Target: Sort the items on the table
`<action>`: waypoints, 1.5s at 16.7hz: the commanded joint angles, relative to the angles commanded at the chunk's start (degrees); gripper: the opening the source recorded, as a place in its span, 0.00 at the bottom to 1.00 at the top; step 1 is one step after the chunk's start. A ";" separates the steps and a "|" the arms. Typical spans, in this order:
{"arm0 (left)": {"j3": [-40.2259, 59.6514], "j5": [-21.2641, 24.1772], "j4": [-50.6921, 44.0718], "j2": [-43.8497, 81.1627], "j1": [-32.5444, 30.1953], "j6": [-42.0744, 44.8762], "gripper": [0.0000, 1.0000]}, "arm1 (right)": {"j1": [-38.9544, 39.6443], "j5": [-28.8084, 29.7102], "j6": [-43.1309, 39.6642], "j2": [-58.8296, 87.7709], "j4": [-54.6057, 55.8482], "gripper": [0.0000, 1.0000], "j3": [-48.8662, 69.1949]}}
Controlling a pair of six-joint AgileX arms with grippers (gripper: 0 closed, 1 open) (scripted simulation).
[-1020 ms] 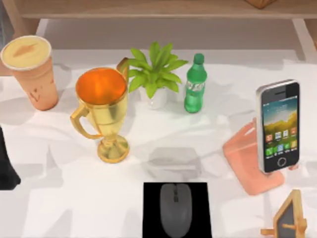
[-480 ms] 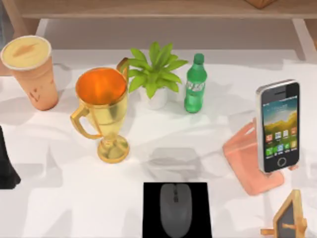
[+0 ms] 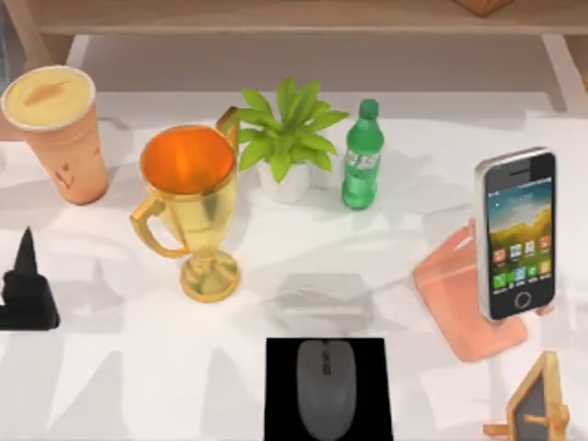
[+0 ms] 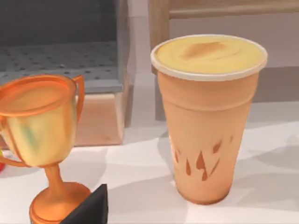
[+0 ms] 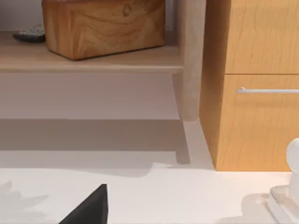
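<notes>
Presently, findings as follows.

Left gripper (image 3: 26, 276): low at the table's left edge, pointed toward the cup; one dark fingertip shows in my left wrist view, and I cannot tell whether my jaws are apart or together. Nothing is held as far as I can see.

Right arm: parked off to the right, its wrist camera facing a wooden shelf and cabinet; jaw state cannot be told.

Tall orange cup with cream-yellow top (image 4: 208, 116): upright on the wide white mottled tabletop (image 3: 110, 367), ahead of my left gripper and apart from it, not touched.

Shiny gold trophy cup with two handles (image 3: 190, 207): stands just beside my left gripper's line of approach, between the orange cup and the table's middle.

Dark grey computer mouse (image 3: 325, 388): rests on a black square pad (image 3: 280, 367), well apart from my left gripper.

Silver-edged smartphone with colourful icon screen (image 3: 516, 234): propped on a salmon-pink stand (image 3: 455, 294), far across the table from my left gripper.

Progress: mouse and phone appear seated on what I judge to be their places; the cup stands loose at the far left corner.

Remaining: the cup looks to be the outstanding item; where it belongs I cannot determine.

Risk: trophy close alongside; a wide approach could knock it.
</notes>
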 joint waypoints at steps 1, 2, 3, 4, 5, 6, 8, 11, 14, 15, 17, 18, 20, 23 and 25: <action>0.24 -0.17 2.92 6.08 -0.39 0.10 1.00 | 0.00 0.00 0.00 0.00 0.00 1.00 0.00; 0.65 -0.31 5.90 12.71 -0.71 0.08 1.00 | 0.00 0.00 0.00 0.00 0.00 1.00 0.00; 1.27 -0.41 8.95 19.74 -0.97 -0.06 1.00 | 0.00 0.00 0.00 0.00 0.00 1.00 0.00; 2.15 -0.44 12.10 26.98 -1.19 -0.28 1.00 | 0.00 0.00 0.00 0.00 0.00 1.00 0.00; 3.33 -0.41 15.38 34.25 -1.38 -0.57 1.00 | 0.00 0.00 0.00 0.00 0.00 1.00 0.00; 4.78 -0.31 18.82 41.33 -1.55 -0.90 1.00 | 0.00 0.00 0.00 0.00 0.00 1.00 0.00; 8.36 0.04 26.18 54.23 -1.87 -1.63 1.00 | 0.00 0.00 0.00 0.00 0.00 1.00 0.00; 15.52 0.62 37.52 69.10 -2.07 -2.61 1.00 | 0.00 0.00 0.00 0.00 0.00 1.00 0.00; 23.16 0.91 46.64 78.50 -1.60 -3.22 1.00 | 0.00 0.00 0.00 0.00 0.00 1.00 0.00; 25.16 0.94 48.71 80.44 -1.41 -3.35 1.00 | 0.00 0.00 0.00 0.00 0.00 1.00 0.00; 27.52 0.96 51.07 82.57 -1.19 -3.51 1.00 | 0.00 0.00 0.00 0.00 0.00 1.00 0.00; 27.82 0.96 51.37 82.84 -1.16 -3.53 1.00 | 0.00 0.00 0.00 0.00 0.00 1.00 0.00; 27.82 0.96 51.37 82.84 -1.16 -3.53 1.00 | 0.00 0.00 0.00 0.00 0.00 1.00 0.00; 27.85 0.94 51.19 82.82 -1.33 -3.51 1.00 | 0.00 0.00 0.00 0.00 0.00 1.00 0.00; 29.72 0.94 50.84 84.25 -1.18 -3.55 1.00 | 0.00 0.00 0.00 0.00 0.00 1.00 0.00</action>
